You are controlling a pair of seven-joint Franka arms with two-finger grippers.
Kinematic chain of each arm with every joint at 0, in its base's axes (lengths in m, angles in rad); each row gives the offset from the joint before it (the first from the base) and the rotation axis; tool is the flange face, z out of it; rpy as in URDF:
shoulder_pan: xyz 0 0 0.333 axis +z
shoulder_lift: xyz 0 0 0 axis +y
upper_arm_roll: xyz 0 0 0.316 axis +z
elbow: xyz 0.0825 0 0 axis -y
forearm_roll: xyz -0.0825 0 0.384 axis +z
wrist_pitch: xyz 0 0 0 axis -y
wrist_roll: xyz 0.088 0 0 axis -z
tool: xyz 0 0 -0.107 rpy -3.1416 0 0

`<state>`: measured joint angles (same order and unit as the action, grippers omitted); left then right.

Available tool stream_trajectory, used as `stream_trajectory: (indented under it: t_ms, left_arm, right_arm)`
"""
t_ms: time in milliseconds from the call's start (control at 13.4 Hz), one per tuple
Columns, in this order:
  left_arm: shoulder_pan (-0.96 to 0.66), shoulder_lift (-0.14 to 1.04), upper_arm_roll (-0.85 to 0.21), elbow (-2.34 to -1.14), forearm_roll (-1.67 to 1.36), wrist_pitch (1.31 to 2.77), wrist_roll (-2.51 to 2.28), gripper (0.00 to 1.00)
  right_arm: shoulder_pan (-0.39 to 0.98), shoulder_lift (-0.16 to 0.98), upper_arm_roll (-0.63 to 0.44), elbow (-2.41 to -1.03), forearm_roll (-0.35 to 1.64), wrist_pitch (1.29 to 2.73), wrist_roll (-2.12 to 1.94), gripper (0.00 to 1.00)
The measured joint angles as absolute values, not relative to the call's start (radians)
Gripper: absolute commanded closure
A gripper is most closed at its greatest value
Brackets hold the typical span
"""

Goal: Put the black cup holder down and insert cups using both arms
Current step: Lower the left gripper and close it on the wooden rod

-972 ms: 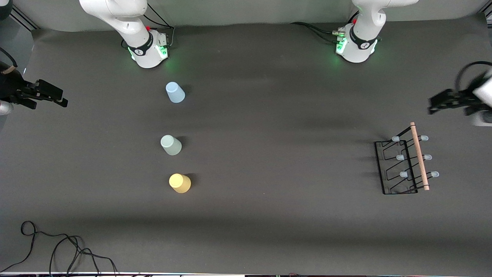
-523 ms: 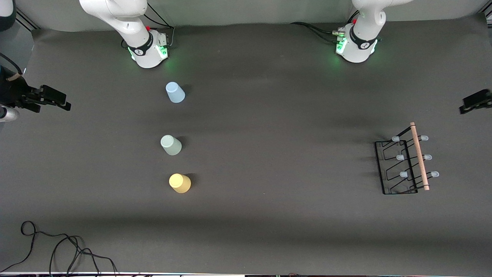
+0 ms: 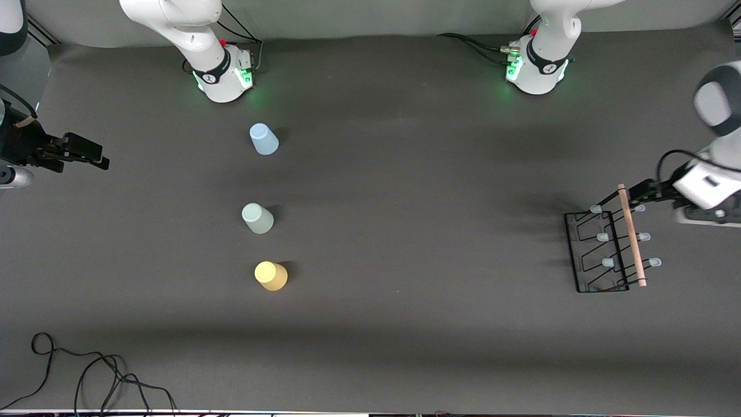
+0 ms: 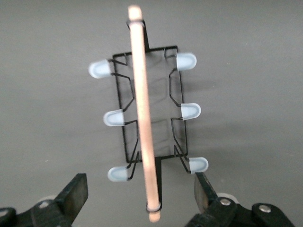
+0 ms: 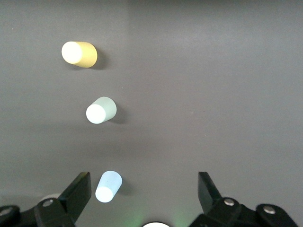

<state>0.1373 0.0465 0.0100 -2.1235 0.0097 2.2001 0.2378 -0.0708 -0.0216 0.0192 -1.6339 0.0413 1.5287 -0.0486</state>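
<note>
Thin wire black cup holder point(image 4: 150, 113); left gripper point(image 4: 140, 198) spread above; right gripper point(image 5: 144, 198) spread.

Non-task stuff I see in the front view: the dark grey table mat point(image 3: 405, 174) fills nearly the whole frame, with soft horizontal shadow bands across it. A loose black cable point(image 3: 87, 376) lies in loops at the lower left of the frame, touching the mat and running off the bottom edge. More black cables point(image 3: 472, 45) trail along the top edge of the frame, right of centre; another bundle point(image 3: 243, 29) sits at the top, left of centre. A pale grey backdrop point(image 3: 359, 17) lines the top edge. A thin light strip point(image 3: 173, 413) runs along the bottom edge.
</note>
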Motion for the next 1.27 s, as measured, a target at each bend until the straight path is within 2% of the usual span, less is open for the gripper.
stream_trajectory:
  t_ms: [224, 374, 449, 523, 673, 748, 822, 1121, 1271]
  left_arm:
    - [0.129, 0.106, 0.01, -2.14, 0.01, 2.263, 0.238, 0.03]
    - [0.127, 0.137, 0.01, -2.124, 0.01, 2.271, 0.238, 0.14]
    - [0.127, 0.151, 0.01, -2.113, 0.01, 2.271, 0.238, 0.24]
    - [0.127, 0.163, 0.01, -2.102, 0.01, 2.271, 0.238, 0.38]
    - [0.127, 0.185, 0.01, -2.079, 0.01, 2.271, 0.238, 0.71]
    - [0.127, 0.193, 0.01, -2.072, 0.01, 2.271, 0.238, 0.94]
    - [0.127, 0.197, 0.01, -2.067, 0.01, 2.271, 0.238, 1.0]
    - [0.127, 0.2, 0.011, -2.048, 0.011, 2.262, 0.239, 1.0]
    - [0.128, 0.201, 0.012, -1.99, 0.012, 2.173, 0.241, 1.0]
  right_arm:
    - [-0.071, -0.022, 0.019, -1.634, 0.041, 1.528, -0.049, 0.0]
    - [-0.071, -0.022, 0.019, -1.634, 0.041, 1.528, -0.049, 0.0]
    - [-0.071, -0.022, 0.019, -1.634, 0.041, 1.528, -0.049, 0.0]
    - [-0.071, -0.022, 0.019, -1.634, 0.041, 1.528, -0.049, 0.0]
    - [-0.071, -0.022, 0.019, -1.634, 0.041, 1.528, -0.049, 0.0]
    - [-0.071, -0.022, 0.019, -1.634, 0.041, 1.528, -0.049, 0.0]
    - [-0.071, -0.022, 0.019, -1.634, 0.041, 1.528, -0.049, 0.0]
    - [-0.071, -0.022, 0.019, -1.634, 0.041, 1.528, -0.049, 0.0]
    - [-0.071, -0.022, 0.019, -1.634, 0.041, 1.528, -0.049, 0.0]
